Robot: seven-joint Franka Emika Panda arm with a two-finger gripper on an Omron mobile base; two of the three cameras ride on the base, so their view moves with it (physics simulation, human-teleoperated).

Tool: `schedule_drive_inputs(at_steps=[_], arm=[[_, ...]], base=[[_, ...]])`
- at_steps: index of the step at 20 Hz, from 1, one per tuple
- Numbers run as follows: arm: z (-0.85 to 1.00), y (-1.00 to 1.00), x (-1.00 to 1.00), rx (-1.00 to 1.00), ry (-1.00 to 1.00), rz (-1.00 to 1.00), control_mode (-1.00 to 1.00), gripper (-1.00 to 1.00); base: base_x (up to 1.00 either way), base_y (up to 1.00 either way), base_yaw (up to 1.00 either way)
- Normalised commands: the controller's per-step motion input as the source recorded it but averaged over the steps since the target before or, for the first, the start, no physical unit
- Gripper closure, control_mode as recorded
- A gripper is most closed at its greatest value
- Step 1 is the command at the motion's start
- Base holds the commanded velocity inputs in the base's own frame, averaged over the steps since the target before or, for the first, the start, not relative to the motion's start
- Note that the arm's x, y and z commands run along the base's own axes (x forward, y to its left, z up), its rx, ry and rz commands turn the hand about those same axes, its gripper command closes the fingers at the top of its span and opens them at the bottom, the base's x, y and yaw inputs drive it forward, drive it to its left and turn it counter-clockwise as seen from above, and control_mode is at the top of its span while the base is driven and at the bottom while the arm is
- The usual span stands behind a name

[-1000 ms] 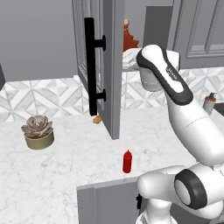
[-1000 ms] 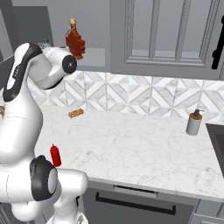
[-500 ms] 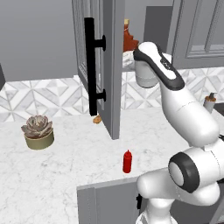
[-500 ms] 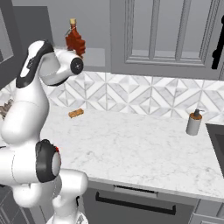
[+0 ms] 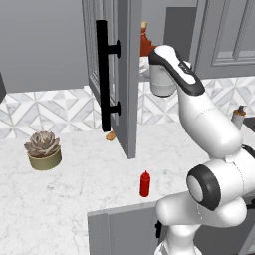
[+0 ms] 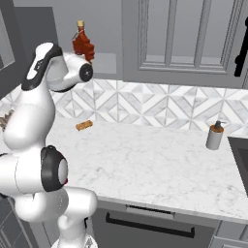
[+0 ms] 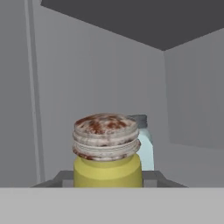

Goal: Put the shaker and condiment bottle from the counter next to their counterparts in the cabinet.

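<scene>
My gripper (image 7: 107, 177) is shut on the shaker (image 7: 107, 164), a small yellow jar with a mottled tan-grey cap, held upright inside the open cabinet (image 7: 87, 78). Right behind the shaker stands a pale blue-grey object (image 7: 145, 146) that I cannot identify. In the left base view my hand reaches past the cabinet's door (image 5: 127, 74), under the dark orange-red counterpart bottle (image 5: 145, 44) (image 6: 83, 43) on the shelf. The red condiment bottle (image 5: 145, 183) stands upright on the counter (image 5: 74, 199) near its front edge.
The open door carries a long black bar handle (image 5: 103, 74). A potted succulent (image 5: 44, 149) sits at the left. A small brown piece (image 6: 84, 125) lies by the backsplash. A grey pump dispenser (image 6: 214, 135) stands at the right.
The arm has swung its hand further into the cabinet, taking the shaker along. The red bottle on the counter has not moved.
</scene>
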Motion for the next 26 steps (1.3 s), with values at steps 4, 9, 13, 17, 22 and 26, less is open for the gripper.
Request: schedule_drive_inputs(at_steps=[4, 9, 13, 17, 22, 26], arm=[[0.16, 0.14, 0.10, 0.00, 0.00, -0.01, -1.00, 1.00], [0.01, 0.10, 0.16, 0.00, 0.00, 0.00, -1.00, 1.00], [0.00, 0.14, 0.21, 0.00, 0.00, 0.00, -1.00, 1.00], [0.00, 0.11, 0.18, -0.01, 0.02, 0.00, -1.00, 1.00], [-0.01, 0.00, 0.12, -0.09, 0.07, 0.00, -1.00, 1.00], [0.00, 0.02, 0.15, 0.00, 0.00, 0.00, -1.00, 1.00]], base=[[0.00, 0.00, 0.00], [0.00, 0.00, 0.00], [0.00, 0.00, 0.00], [0.00, 0.00, 0.00], [0.00, 0.00, 0.00], [0.00, 0.00, 0.00]])
